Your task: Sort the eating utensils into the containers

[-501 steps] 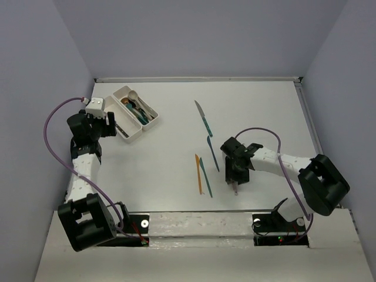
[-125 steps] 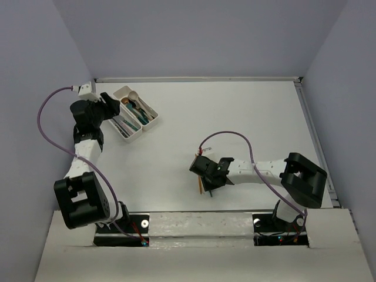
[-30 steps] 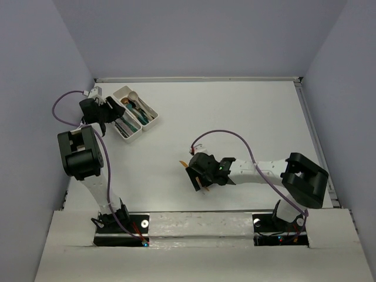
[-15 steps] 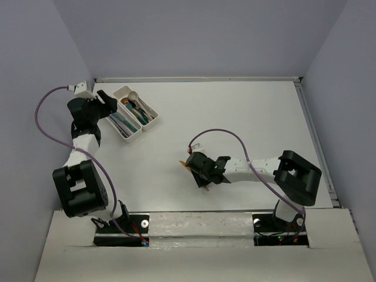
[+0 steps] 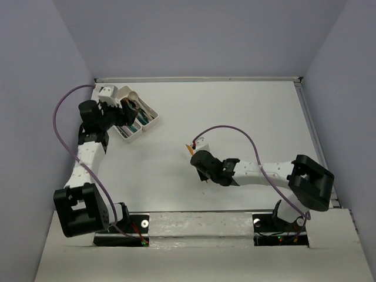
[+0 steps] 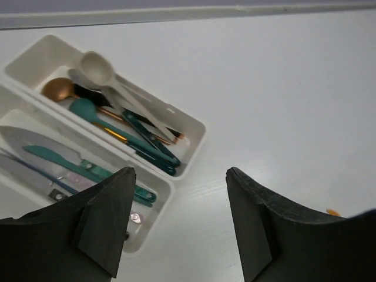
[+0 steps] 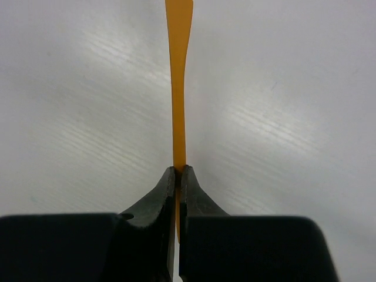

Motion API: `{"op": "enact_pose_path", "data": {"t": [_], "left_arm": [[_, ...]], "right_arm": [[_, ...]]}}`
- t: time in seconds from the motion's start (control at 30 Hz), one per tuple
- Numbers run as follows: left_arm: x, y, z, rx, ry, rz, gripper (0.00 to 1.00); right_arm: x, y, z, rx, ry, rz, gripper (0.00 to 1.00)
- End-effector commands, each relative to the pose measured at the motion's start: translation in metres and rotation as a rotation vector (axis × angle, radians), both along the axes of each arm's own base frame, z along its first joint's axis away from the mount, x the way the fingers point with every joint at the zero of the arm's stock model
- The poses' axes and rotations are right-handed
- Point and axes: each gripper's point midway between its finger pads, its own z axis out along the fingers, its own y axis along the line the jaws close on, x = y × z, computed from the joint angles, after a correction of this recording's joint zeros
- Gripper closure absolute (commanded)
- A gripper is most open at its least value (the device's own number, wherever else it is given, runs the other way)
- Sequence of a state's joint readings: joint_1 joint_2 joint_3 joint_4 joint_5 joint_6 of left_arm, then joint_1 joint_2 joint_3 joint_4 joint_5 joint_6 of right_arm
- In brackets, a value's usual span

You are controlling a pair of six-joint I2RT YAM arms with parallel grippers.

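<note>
Shifted over the white trays, the left gripper hangs spread; well right of them, the outstretched right gripper pinches the orange knife.

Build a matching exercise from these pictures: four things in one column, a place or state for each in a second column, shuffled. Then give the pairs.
Column one
1. orange knife
2. cream spoon
3. teal knife
4. left gripper

Column two
A. open, holding nothing
B. in the spoon compartment of the tray
C. pinched in the right gripper
D. in the tray's knife compartment

Pairs: 1-C, 2-B, 3-D, 4-A
</note>
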State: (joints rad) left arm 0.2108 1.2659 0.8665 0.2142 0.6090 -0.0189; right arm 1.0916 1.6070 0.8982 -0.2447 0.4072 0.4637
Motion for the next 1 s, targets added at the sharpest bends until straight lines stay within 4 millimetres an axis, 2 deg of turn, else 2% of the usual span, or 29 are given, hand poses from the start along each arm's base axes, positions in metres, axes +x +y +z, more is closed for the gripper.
{"op": "enact_pose_path", "data": {"t": [0.0, 0.03, 0.1, 0.13, 0.2, 0.23, 0.27, 0.33, 0.37, 0.5, 0.53, 0.57, 0.67, 0.83, 0.93, 0.97], "left_arm": [[-0.032, -0.063, 0.01, 0.122, -0.068, -0.28, 0.26], [-0.037, -0.073, 0.01, 0.116, -0.063, -0.314, 0.26], [-0.049, -0.096, 0.016, 0.108, -0.087, -0.394, 0.26], [-0.054, -0.105, 0.018, 0.105, -0.1, -0.425, 0.25], [-0.064, -0.12, 0.024, 0.101, -0.126, -0.477, 0.24], [-0.069, -0.128, 0.024, 0.093, -0.129, -0.504, 0.24], [-0.073, -0.133, 0.028, 0.09, -0.143, -0.526, 0.23], [-0.076, -0.135, 0.027, 0.085, -0.144, -0.537, 0.22], [-0.076, -0.135, 0.026, 0.086, -0.143, -0.533, 0.22], [-0.073, -0.133, 0.011, 0.084, -0.102, -0.517, 0.22], [-0.071, -0.133, 0.009, 0.081, -0.094, -0.512, 0.22], [-0.068, -0.132, 0.004, 0.074, -0.073, -0.501, 0.22], [-0.06, -0.13, 0.001, 0.059, -0.054, -0.465, 0.22], [-0.053, -0.129, 0.005, 0.026, -0.068, -0.43, 0.25], [-0.047, -0.126, 0.007, 0.028, -0.088, -0.394, 0.32], [-0.046, -0.125, 0.005, 0.026, -0.086, -0.384, 0.42]], "right_arm": [[0.054, 0.03, 0.105, 0.289, -0.388, -0.054, 1.0], [0.063, 0.038, 0.128, 0.327, -0.454, -0.054, 1.0], [0.071, 0.051, 0.136, 0.343, -0.496, -0.038, 1.0], [0.076, 0.063, 0.153, 0.379, -0.537, -0.019, 1.0], [0.081, 0.078, 0.16, 0.399, -0.553, 0.004, 1.0], [0.085, 0.085, 0.154, 0.389, -0.55, 0.014, 1.0], [0.089, 0.095, 0.169, 0.429, -0.57, 0.012, 1.0], [0.091, 0.107, 0.172, 0.464, -0.572, 0.026, 1.0], [0.092, 0.114, 0.185, 0.508, -0.588, 0.029, 1.0], [0.096, 0.133, 0.198, 0.567, -0.594, 0.047, 1.0], [0.097, 0.138, 0.194, 0.566, -0.588, 0.06, 1.0], [0.098, 0.143, 0.2, 0.581, -0.594, 0.06, 1.0], [0.096, 0.155, 0.201, 0.61, -0.58, 0.098, 1.0], [0.096, 0.164, 0.199, 0.628, -0.567, 0.114, 1.0], [0.095, 0.168, 0.204, 0.646, -0.567, 0.126, 1.0], [0.095, 0.168, 0.204, 0.65, -0.568, 0.128, 1.0]]}}
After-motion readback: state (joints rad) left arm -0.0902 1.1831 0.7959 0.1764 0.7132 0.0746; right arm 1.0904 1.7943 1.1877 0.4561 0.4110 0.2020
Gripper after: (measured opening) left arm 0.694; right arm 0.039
